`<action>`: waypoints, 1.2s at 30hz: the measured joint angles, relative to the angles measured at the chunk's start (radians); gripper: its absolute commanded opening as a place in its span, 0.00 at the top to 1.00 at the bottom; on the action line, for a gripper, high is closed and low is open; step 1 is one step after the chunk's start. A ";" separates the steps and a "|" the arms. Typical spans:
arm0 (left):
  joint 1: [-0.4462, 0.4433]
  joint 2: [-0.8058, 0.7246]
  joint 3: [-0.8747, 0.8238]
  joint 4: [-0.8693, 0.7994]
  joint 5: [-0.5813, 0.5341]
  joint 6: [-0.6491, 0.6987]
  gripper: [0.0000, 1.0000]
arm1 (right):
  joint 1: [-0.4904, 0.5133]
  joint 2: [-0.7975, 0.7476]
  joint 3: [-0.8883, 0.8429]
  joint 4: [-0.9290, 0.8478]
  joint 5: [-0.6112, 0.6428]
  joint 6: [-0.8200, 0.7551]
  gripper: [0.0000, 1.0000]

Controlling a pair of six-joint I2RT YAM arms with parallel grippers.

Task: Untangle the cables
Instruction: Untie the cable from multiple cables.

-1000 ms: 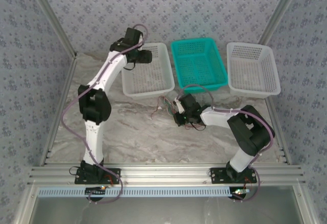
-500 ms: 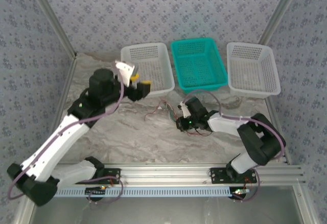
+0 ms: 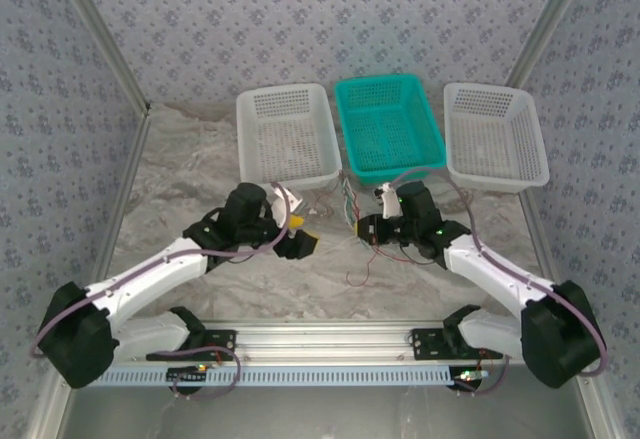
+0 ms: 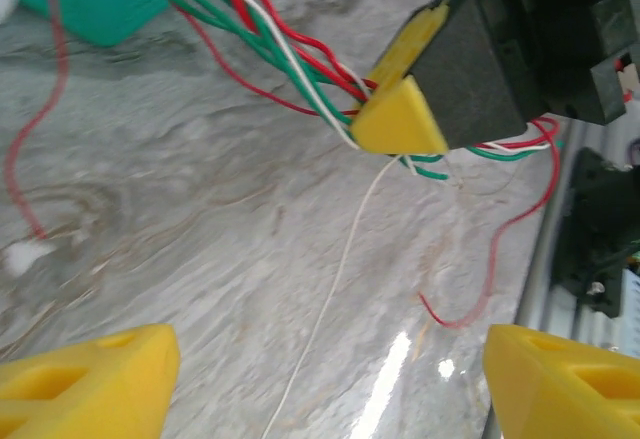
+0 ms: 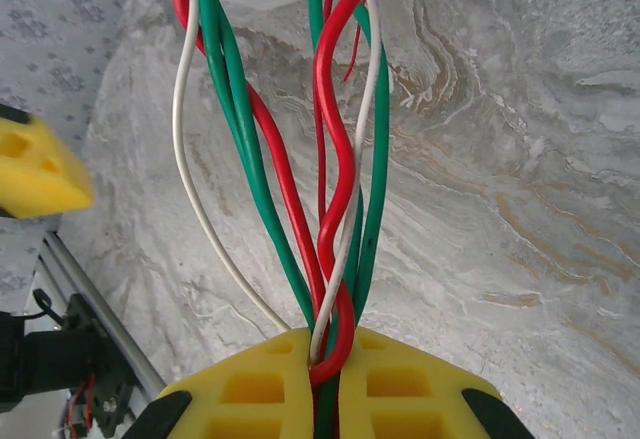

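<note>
Swinging the left gripper (image 3: 300,244) back from over the far-left white mesh basket (image 3: 285,139) within the last sec, then level, well above the marbled tabletop (image 3: 200,159), nose-to-nose w/ the right gripper (image 3: 366,227). Leaves its yellow fingers (image 4: 90,379) spread wide w/ nothing between them, just short of the bundle of thin red, green and whitish cables (image 3: 350,199). Keeps the right gripper's yellow pads (image 5: 260,399) pressed together on that bundle, strands fanning up toward the near edge of the teal mesh basket (image 3: 388,124), one loose red tail (image 4: 492,259) trailing on the table. Lifts the right gripper higher vs. 0.5 s ago, w/ the bundle apparently held off the surface. Reads, by judgement, as setup for a two-handed pull: one end anchored, other pincer free to pick. Shows nothing separated yet, w/ red, green and white twisted together at the pinch. Prob. calls next for closing on one strand only, e.g. the lone whitish strand (image 4: 335,269) hanging apart.
</note>
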 measured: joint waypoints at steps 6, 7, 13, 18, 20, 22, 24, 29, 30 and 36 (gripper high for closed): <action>-0.014 0.211 0.077 0.106 0.109 0.010 0.11 | -0.013 -0.049 0.002 -0.049 -0.007 0.029 0.92; -0.022 0.249 0.094 0.120 0.118 0.010 0.11 | -0.014 -0.053 0.002 -0.054 -0.007 0.036 0.92; -0.064 0.386 0.122 0.230 0.155 -0.011 0.27 | -0.024 -0.124 0.003 -0.093 0.003 0.090 0.92; -0.066 0.440 0.125 0.301 0.188 -0.046 0.62 | -0.050 -0.162 0.006 -0.098 0.018 0.140 0.91; -0.069 0.453 0.127 0.312 0.197 -0.055 0.82 | -0.059 -0.162 0.008 -0.100 0.021 0.151 0.91; -0.076 0.459 0.127 0.319 0.200 -0.062 0.99 | -0.069 -0.162 0.008 -0.102 0.021 0.157 0.90; -0.079 0.458 0.127 0.326 0.201 -0.055 1.00 | -0.082 -0.162 0.008 -0.109 0.025 0.163 0.88; -0.079 0.441 0.128 0.306 0.183 -0.059 1.00 | -0.105 -0.166 0.008 -0.154 0.078 0.171 0.74; -0.079 0.426 0.128 0.293 0.172 -0.059 1.00 | -0.107 -0.168 0.008 -0.168 0.101 0.168 0.73; -0.079 0.269 0.137 0.227 0.129 -0.039 1.00 | -0.137 -0.175 -0.095 -0.142 0.173 0.172 0.75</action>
